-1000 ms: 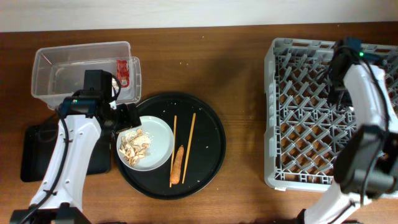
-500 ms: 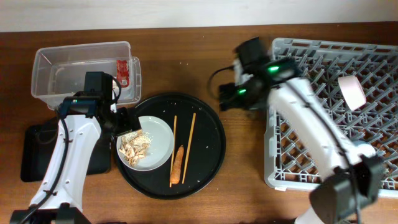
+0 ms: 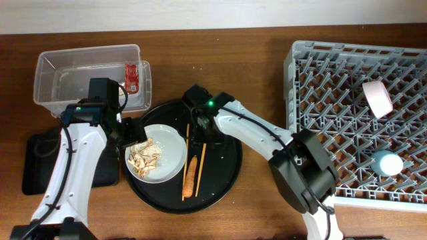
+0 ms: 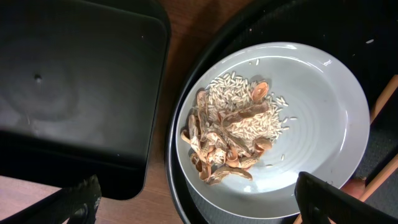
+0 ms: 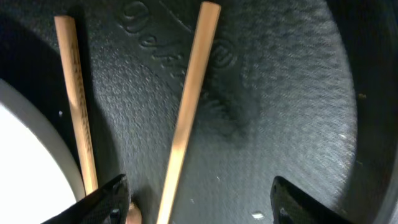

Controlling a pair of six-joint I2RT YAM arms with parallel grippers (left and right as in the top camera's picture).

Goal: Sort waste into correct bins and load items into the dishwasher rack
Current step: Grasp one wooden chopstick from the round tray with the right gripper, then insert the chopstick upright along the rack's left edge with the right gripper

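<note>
The right gripper [image 5: 205, 202] hangs with its fingers spread wide and nothing between them. It straddles one of the two chopsticks [image 5: 186, 118], which lie flat and slightly splayed on the round black tray [image 5: 292, 93]. The step in hand looks to be lifting the chopsticks for the dishwasher rack [image 3: 333, 140]. A good pick, I judge, means coming down square across the stick with a pad on each long side, since a thin round stick can roll out of a skewed pinch. The second stick lies right at the finger on the plate's side, with the plate [image 4: 329, 106] rim just beyond, so room is tight there; the other side is bare tray. The carrot [image 3: 190, 177] lies between the sticks' lower ends. The left gripper [image 4: 199, 205], likewise released and empty, hovers over the plate's food scraps [image 4: 230, 137], beside the shallow black tray [image 4: 68, 81]. Farther off, the clear tub [image 3: 50, 67] holds the red wrapper [image 3: 131, 77]. The rack, well apart across bare table, carries the light-blue cup [image 3: 387, 162].
</note>
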